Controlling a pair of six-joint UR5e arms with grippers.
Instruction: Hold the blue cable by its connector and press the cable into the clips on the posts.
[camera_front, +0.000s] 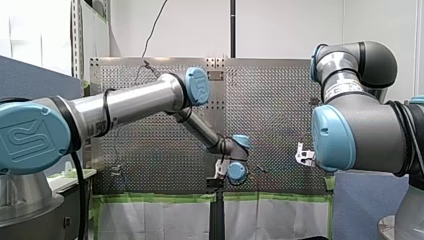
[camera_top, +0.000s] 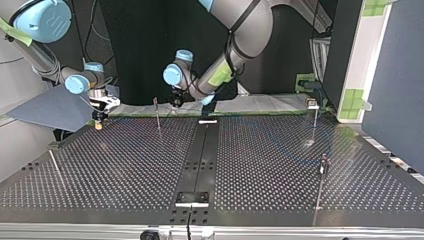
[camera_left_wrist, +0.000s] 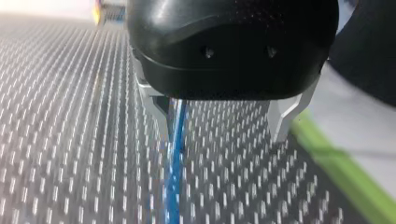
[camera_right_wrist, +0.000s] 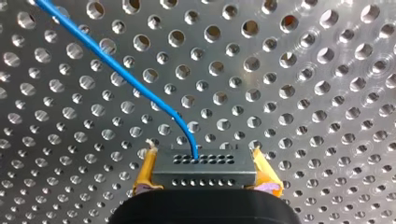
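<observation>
Right wrist view: our right fingers (camera_right_wrist: 145, 170) clamp the rigid grey connector (camera_right_wrist: 204, 170); thin blue cable (camera_right_wrist: 121, 70) seems limp; left fingers (camera_left_wrist: 286, 114) spread.

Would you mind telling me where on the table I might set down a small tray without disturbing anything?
Bare perforated table lies between the centre strip and the leaning rod, and again between the strip and the near post. The far edge is crowded: my right tool, a thin post, my left tool.
</observation>
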